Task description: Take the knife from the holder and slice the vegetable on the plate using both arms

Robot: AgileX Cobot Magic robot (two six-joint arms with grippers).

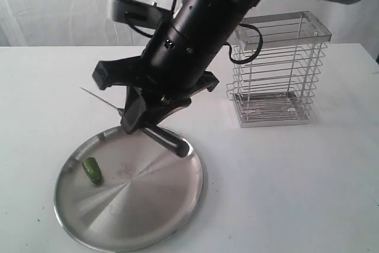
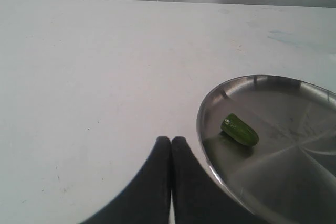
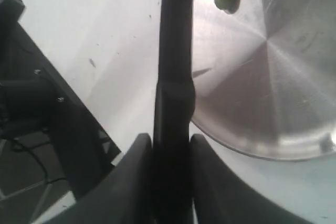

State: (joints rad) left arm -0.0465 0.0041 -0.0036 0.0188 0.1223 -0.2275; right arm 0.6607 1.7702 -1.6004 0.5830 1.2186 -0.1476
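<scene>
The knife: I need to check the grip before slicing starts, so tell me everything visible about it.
The knife has a black cylindrical handle and a slim, silver, pointed blade. The right gripper is shut on it, one finger on each side. It hangs tilted above the plate, handle end low over the rim, blade tip rising away. It touches neither plate nor vegetable.

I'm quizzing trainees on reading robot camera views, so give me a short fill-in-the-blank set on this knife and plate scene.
1. The right end effector is shut on the ____.
2. The green vegetable lies on the steel ____.
3. The wire holder stands on the table, ____ from the plate.
4. The left end effector has its fingers ____ beside the plate's rim.

Missing words: knife; plate; apart; shut
</scene>
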